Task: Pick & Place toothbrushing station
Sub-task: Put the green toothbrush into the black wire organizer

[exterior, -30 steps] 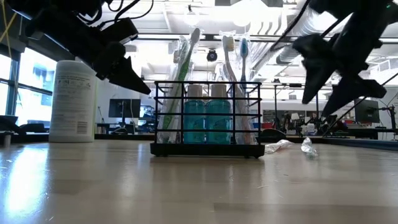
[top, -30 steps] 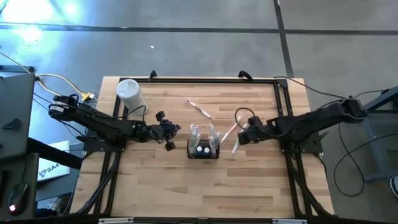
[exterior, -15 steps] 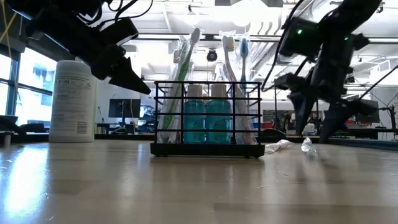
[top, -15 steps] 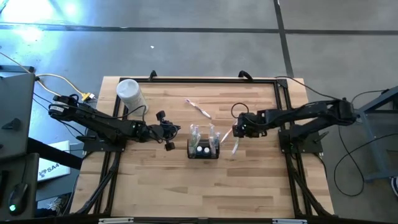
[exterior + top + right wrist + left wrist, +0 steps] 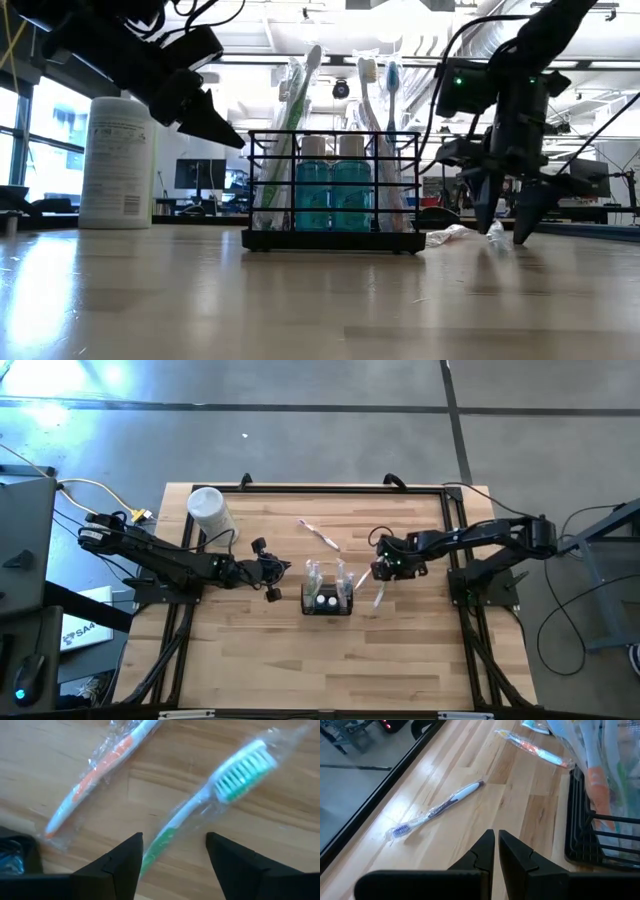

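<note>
A: Toothbrushing station — black wire rack, near table centre, a little toward the front edge. Holds two blue bottles and wrapped toothbrushes standing up; I make out about four, the wrappers overlap.

B: Arms?

A: Right gripper low over the wood just beside the rack, fingers spread, straddling a green-handled wrapped toothbrush. Nothing pinched yet. Left gripper waits on the rack's other side, tips pressed together, holding nothing.

B: How should the pickup go?

A: My read: centre the handle between the spread fingers, lower until the tips nearly touch the wood, close on the handle and not on loose film, which would likely slip. Lift straight up, clear of the orange one.

B: Loose count?

A: Three wrapped brushes flat on the table: the green, an orange-handled toothbrush just beside it, a blue-and-white toothbrush farther back. One white canister at the far left corner.
</note>
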